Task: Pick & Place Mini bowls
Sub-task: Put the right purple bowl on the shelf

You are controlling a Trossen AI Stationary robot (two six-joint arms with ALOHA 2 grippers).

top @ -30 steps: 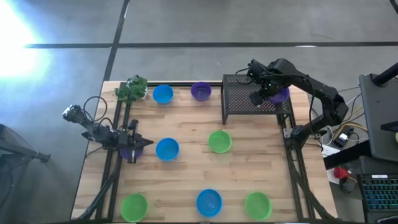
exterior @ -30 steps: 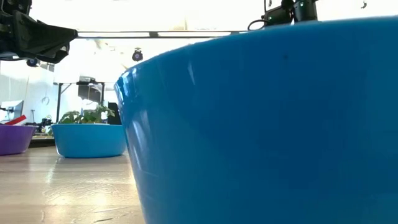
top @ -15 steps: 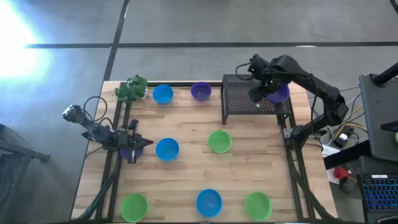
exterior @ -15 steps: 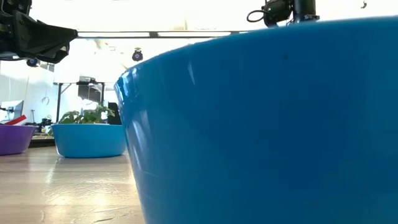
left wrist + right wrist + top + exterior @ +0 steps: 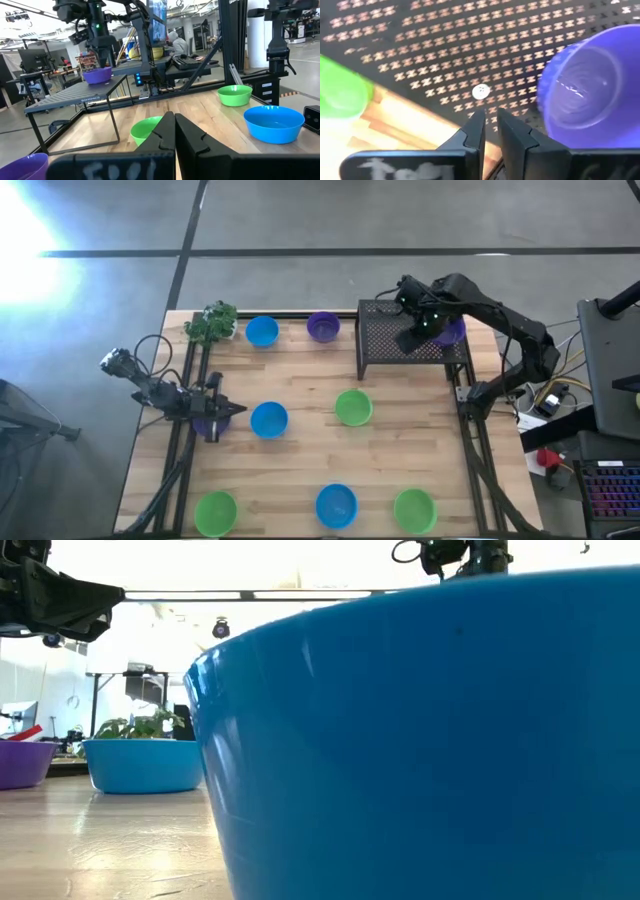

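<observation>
With its fingers nearly together on nothing, the right gripper point(image 5: 490, 131) hovers over the black perforated metal shelf point(image 5: 445, 45) with the glossy purple mini bowl point(image 5: 592, 80) just beside them, so any sideways swing could knock the bowl off.

A: What sits on the wooden table point(image 5: 300, 460) besides the working items?

B: A small green leafy plant point(image 5: 211, 323) at the far left corner, and a black perforated metal stand point(image 5: 388, 338) at the far right.

A: Anything beyond the table?

B: A laptop point(image 5: 608, 480) with a lit keyboard beside it, and a seated person point(image 5: 176, 44) in the room behind, among desks and monitors.
</observation>
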